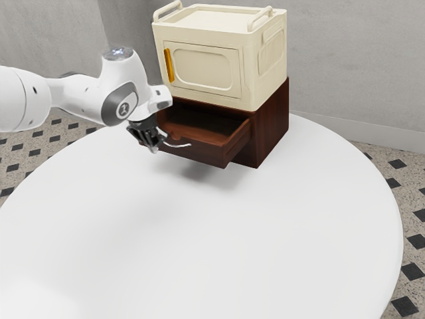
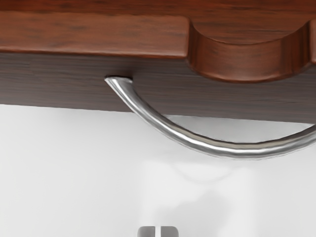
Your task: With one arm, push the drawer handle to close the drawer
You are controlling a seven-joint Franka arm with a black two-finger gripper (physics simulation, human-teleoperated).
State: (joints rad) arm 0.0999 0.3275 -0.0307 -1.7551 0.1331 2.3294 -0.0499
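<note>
Round white table (image 1: pixel 199 252) up front, black gripper (image 2: pixel 158 231) over it, fingers (image 2: pixel 170 232) basically pinched together, curved metal handle (image 2: pixel 217 148) bowing toward it off the open wooden drawer (image 1: pixel 199 153).

From a high place at the arm's (image 1: pixel 121 100) side, the exterior view looks down across the round white table (image 1: pixel 199 239), far enough to take in the brown cabinet (image 1: pixel 273 123) and the wall (image 1: pixel 352 66) behind. The wrist view looks downward from very near, over the drawer's (image 2: pixel 98 32) front edge. Both views share this drawer, its curved handle (image 2: pixel 217 148) and part of the table.
</note>
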